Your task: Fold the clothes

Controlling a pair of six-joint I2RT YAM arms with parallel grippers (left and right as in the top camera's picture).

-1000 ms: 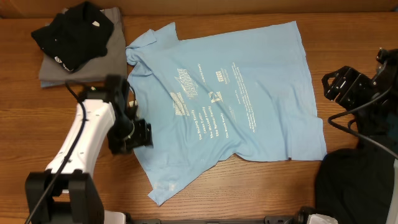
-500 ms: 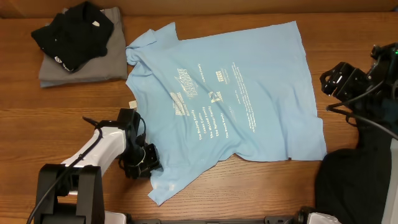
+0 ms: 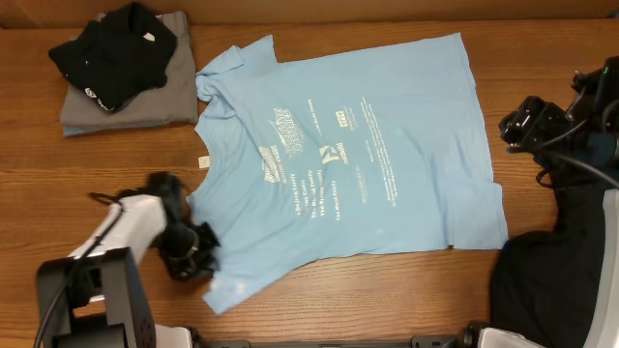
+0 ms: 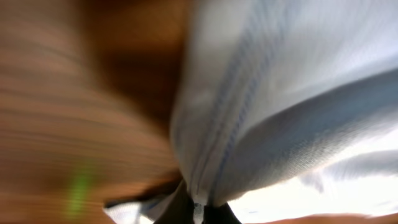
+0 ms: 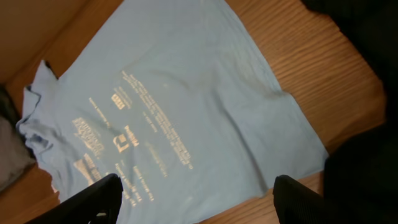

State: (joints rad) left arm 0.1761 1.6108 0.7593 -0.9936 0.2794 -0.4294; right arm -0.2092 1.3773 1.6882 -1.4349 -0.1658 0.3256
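The light blue T-shirt [image 3: 358,164] with white lettering lies spread print-up across the middle of the table. My left gripper [image 3: 205,255] is low at its front left edge, shut on a fold of the blue fabric. In the blurred left wrist view the fabric [image 4: 280,93] runs down into the closed left gripper [image 4: 198,213]. My right gripper [image 3: 523,124] hangs open to the right of the shirt, holding nothing. The right wrist view looks down on the shirt [image 5: 174,106] between the wide-apart fingers of the right gripper [image 5: 199,202].
A black garment [image 3: 114,53] lies on a folded grey one [image 3: 179,92] at the back left corner. Another black garment [image 3: 546,280] is heaped at the front right, also seen as the black garment [image 5: 367,124] beside my right gripper. Bare wood shows left of the shirt.
My left gripper has dropped toward the front left and shut on the shirt's edge, dragging that corner leftward; the front hem now lies flatter. The right arm barely shifted.
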